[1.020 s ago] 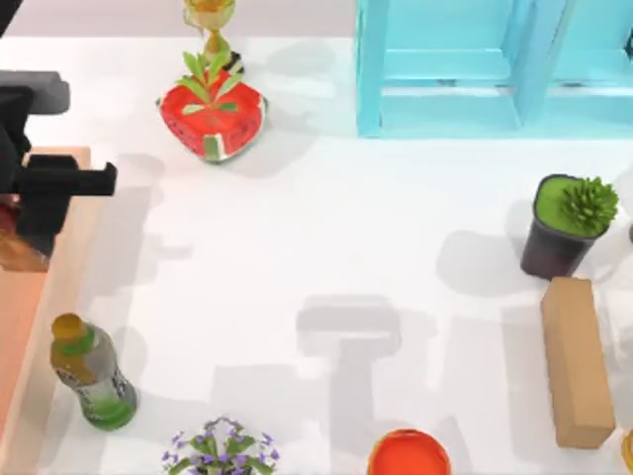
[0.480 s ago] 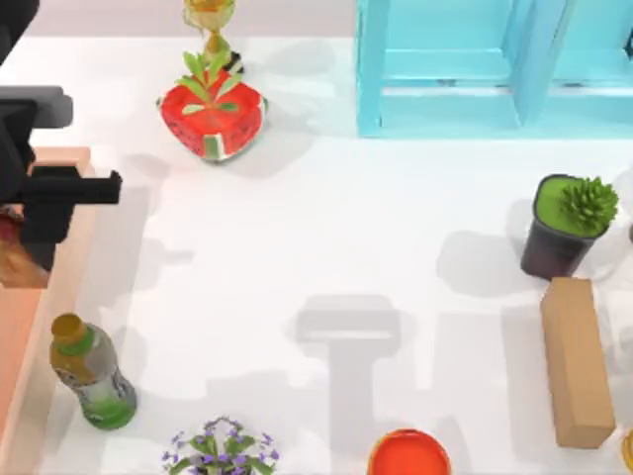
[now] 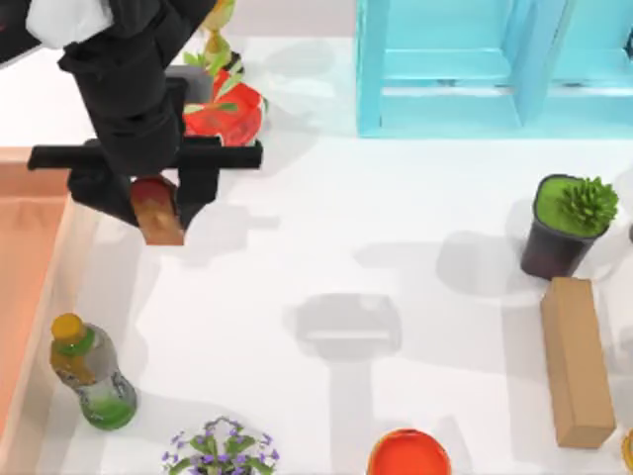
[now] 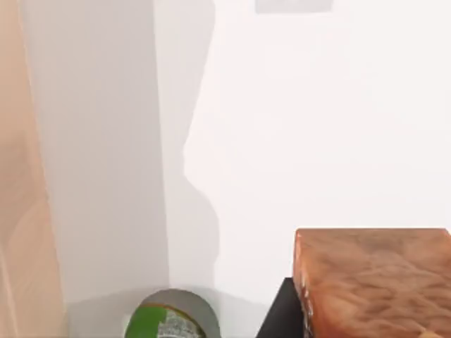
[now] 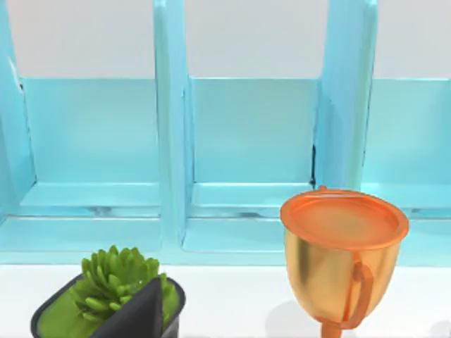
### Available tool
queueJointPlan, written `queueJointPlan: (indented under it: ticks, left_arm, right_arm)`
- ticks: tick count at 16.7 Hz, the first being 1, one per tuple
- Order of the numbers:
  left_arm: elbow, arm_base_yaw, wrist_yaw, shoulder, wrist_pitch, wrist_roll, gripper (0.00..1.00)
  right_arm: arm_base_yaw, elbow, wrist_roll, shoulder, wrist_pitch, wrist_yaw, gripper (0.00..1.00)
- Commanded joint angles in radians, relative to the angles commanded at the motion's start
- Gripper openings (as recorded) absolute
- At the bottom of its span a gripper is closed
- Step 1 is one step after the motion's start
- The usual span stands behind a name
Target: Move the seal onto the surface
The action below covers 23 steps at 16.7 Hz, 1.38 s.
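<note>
Top view is showing the left gripper (image 3: 158, 198) hanging over the white surface (image 3: 396, 247) just beside the raised edge of the wooden tray (image 3: 30, 257) at the table's left, its two fingers clenching the seal (image 3: 158, 210) between them; the dark red cap is pointing toward the arm and the tan-orange body is sticking out below the fingertips. Judging by the shadow falling a little to the right of it, the seal is riding above the tabletop and not resting on it. Left wrist view is looking down past the seal (image 4: 373, 282), with plain white table beneath, the tray's edge along one side and the top of the green bottle (image 4: 165, 320) nearby. So the pickup and the carry off the tray are looking done; what is remaining, as I judge it, is lowering the seal onto a bare patch, letting go and backing away. The bottle (image 3: 89, 376) and the watermelon ornament (image 3: 223, 114) are standing near enough to be worth avoiding on the way down. Right wrist view is facing the light blue shelf (image 5: 246, 141), a potted succulent (image 5: 116, 282) and a golden cup (image 5: 342, 246), suggesting the right arm is sitting parked at the table's right; I cannot tell how its pincer is set.
</note>
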Motion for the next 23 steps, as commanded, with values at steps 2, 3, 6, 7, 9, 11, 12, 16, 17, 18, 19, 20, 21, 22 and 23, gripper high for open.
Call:
queueJointPlan:
  ticks: [2,3,6,7,9,11,12,16,17,18,19,20,21,22,23]
  left_arm:
    - [0.062,-0.068,0.002,0.103,0.036,-0.065,0.0]
    - [0.09,-0.099,0.003,0.152,0.053,-0.097,0.0]
    - [0.155,-0.17,0.004,0.271,0.093,-0.174,0.0]
    - [0.168,-0.185,0.004,0.297,0.101,-0.191,0.0]
    - [0.179,-0.197,0.004,0.32,0.107,-0.205,0.0]
    - [0.179,-0.197,0.004,0.32,0.107,-0.205,0.0]
    - [0.179,-0.197,0.004,0.32,0.107,-0.205,0.0]
    - [0.157,-0.193,0.003,0.326,0.133,-0.204,0.0]
    - [0.147,-0.193,0.003,0.33,0.148,-0.203,0.0]
    - [0.137,-0.194,0.004,0.335,0.162,-0.203,0.0]
    - [0.126,-0.194,0.005,0.34,0.175,-0.203,0.0]
    - [0.117,-0.194,0.006,0.345,0.186,-0.203,0.0]
    - [0.108,-0.194,0.007,0.349,0.198,-0.204,0.0]
    - [0.098,-0.195,0.006,0.353,0.215,-0.204,0.0]
    - [0.088,-0.195,0.006,0.357,0.234,-0.204,0.0]
  right_arm:
    - [0.0,0.0,0.0,0.0,0.0,0.0,1.0]
    - [0.0,0.0,0.0,0.0,0.0,0.0,1.0]
    - [0.0,0.0,0.0,0.0,0.0,0.0,1.0]
    - [0.0,0.0,0.0,0.0,0.0,0.0,1.0]
    - [0.0,0.0,0.0,0.0,0.0,0.0,1.0]
    - [0.0,0.0,0.0,0.0,0.0,0.0,1.0]
    - [0.0,0.0,0.0,0.0,0.0,0.0,1.0]
    - [0.0,0.0,0.0,0.0,0.0,0.0,1.0]
    - [0.0,0.0,0.0,0.0,0.0,0.0,1.0]
    - [0.0,0.0,0.0,0.0,0.0,0.0,1.0]
    - [0.0,0.0,0.0,0.0,0.0,0.0,1.0]
    - [0.0,0.0,0.0,0.0,0.0,0.0,1.0]
    - [0.0,0.0,0.0,0.0,0.0,0.0,1.0]
    - [0.0,0.0,0.0,0.0,0.0,0.0,1.0]
    - [0.0,0.0,0.0,0.0,0.0,0.0,1.0]
